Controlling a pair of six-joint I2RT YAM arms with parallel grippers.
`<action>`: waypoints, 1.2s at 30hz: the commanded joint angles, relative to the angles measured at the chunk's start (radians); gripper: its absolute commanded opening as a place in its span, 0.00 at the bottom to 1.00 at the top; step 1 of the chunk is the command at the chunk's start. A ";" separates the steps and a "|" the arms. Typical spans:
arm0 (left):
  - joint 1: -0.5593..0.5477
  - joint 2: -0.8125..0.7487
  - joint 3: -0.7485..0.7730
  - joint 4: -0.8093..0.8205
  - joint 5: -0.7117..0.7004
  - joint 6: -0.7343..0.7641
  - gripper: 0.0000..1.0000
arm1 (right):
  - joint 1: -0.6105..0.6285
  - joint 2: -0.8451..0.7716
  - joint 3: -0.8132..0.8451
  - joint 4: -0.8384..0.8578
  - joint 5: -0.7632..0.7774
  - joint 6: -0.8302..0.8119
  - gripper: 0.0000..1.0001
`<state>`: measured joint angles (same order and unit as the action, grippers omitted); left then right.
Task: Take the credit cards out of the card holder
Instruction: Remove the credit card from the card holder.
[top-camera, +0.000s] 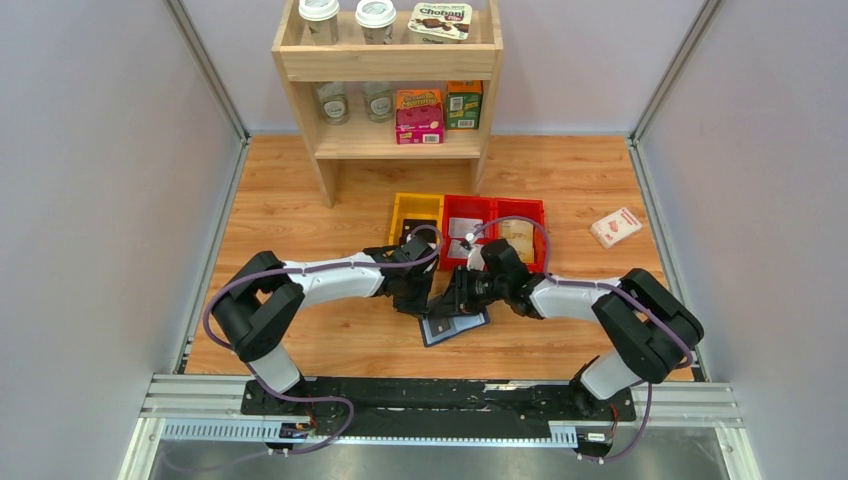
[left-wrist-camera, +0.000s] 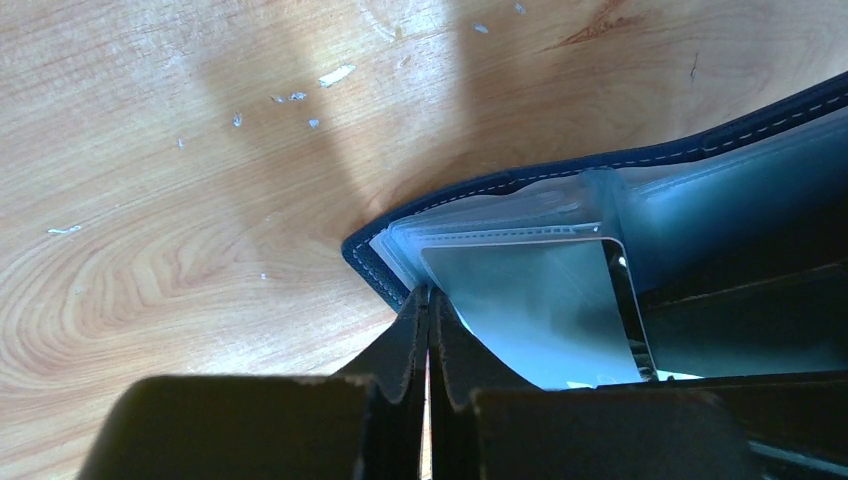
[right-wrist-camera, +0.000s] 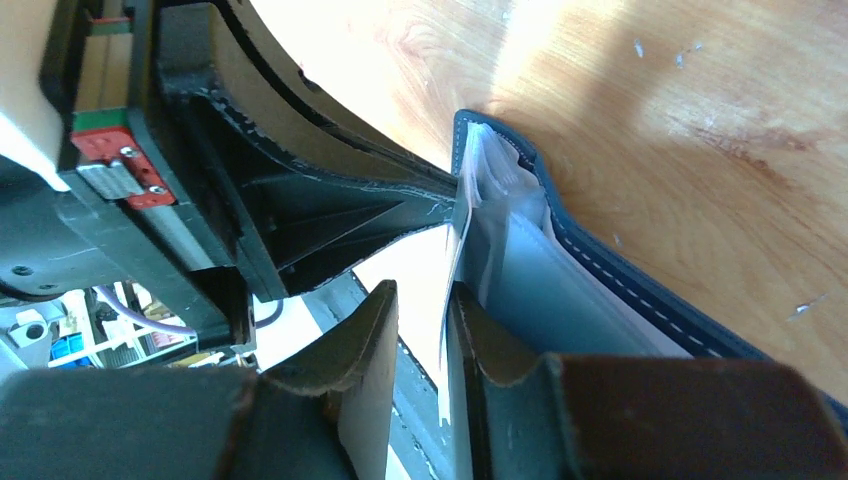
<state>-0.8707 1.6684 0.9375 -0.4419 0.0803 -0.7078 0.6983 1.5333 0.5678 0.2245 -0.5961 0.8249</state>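
The navy card holder (top-camera: 455, 326) lies open on the wooden table between both arms. In the left wrist view its stitched cover (left-wrist-camera: 372, 262) and pale clear sleeves (left-wrist-camera: 480, 222) fan out. A glossy rectangle with a rounded corner (left-wrist-camera: 530, 300), apparently one of the credit cards, sits in the front sleeve. My left gripper (left-wrist-camera: 428, 296) is shut, its tips pinching the sleeves' near corner. From the other side, my right gripper (right-wrist-camera: 424, 292) is closing at the holder's (right-wrist-camera: 600, 270) edge. A thin sleeve sheet (right-wrist-camera: 452, 262) runs through the gap against its right finger.
A yellow bin (top-camera: 416, 212) and two red bins (top-camera: 495, 225) stand just behind the grippers. A white-and-red box (top-camera: 615, 227) lies at the right. At the back stands a wooden shelf (top-camera: 388, 62) with cups and cartons. Grey walls close both sides.
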 joint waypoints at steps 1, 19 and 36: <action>-0.004 0.054 -0.014 -0.041 -0.102 0.037 0.00 | -0.010 -0.055 -0.012 0.119 -0.071 0.033 0.24; -0.004 0.067 -0.011 -0.035 -0.090 0.042 0.00 | -0.088 -0.099 -0.077 0.142 -0.114 0.026 0.17; -0.002 0.057 -0.012 -0.029 -0.091 0.044 0.00 | -0.169 -0.173 -0.118 0.049 -0.113 -0.027 0.10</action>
<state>-0.8749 1.6760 0.9485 -0.4530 0.0692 -0.6991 0.5537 1.4090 0.4549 0.2764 -0.6907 0.8268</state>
